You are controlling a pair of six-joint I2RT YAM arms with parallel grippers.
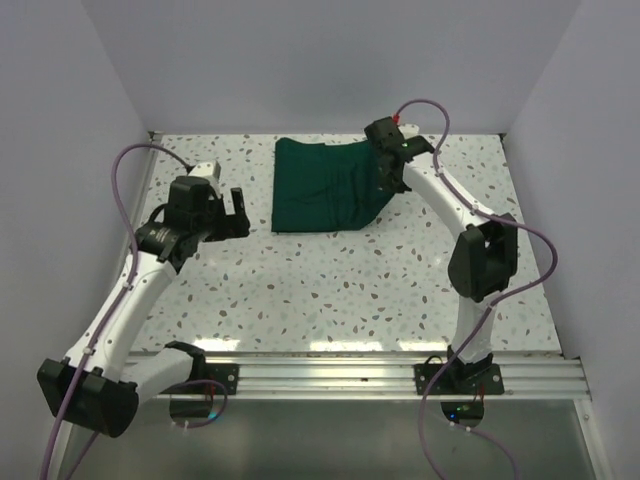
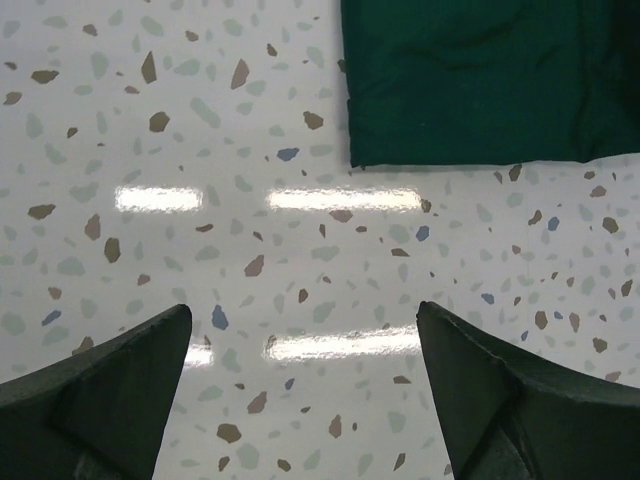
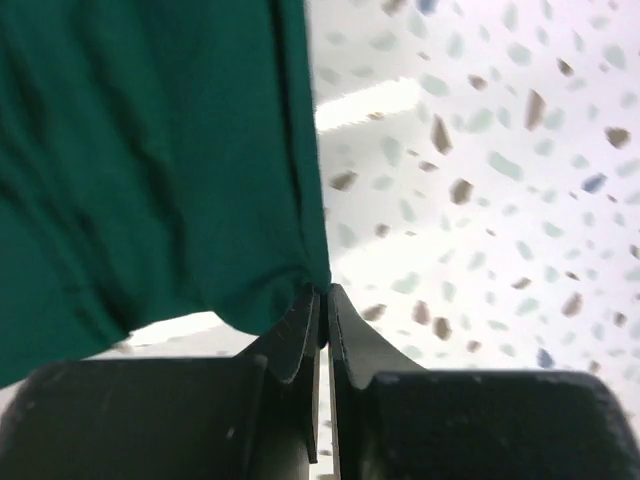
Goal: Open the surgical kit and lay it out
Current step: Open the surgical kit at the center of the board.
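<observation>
The surgical kit is a folded dark green cloth wrap (image 1: 325, 186) lying at the back middle of the table. No steel tray or instruments show; they are hidden. My right gripper (image 1: 385, 165) is shut on the wrap's right edge and holds that edge lifted; in the right wrist view the cloth (image 3: 150, 160) hangs from the pinched fingertips (image 3: 324, 292). My left gripper (image 1: 235, 212) is open and empty, above the table to the left of the wrap. In the left wrist view the wrap's corner (image 2: 480, 90) lies ahead at the upper right, between and beyond the spread fingers (image 2: 110, 390).
The speckled white table (image 1: 350, 280) is enclosed by pale walls at the back and both sides. A metal rail (image 1: 380, 375) with the arm bases runs along the near edge. Purple cables loop from both arms.
</observation>
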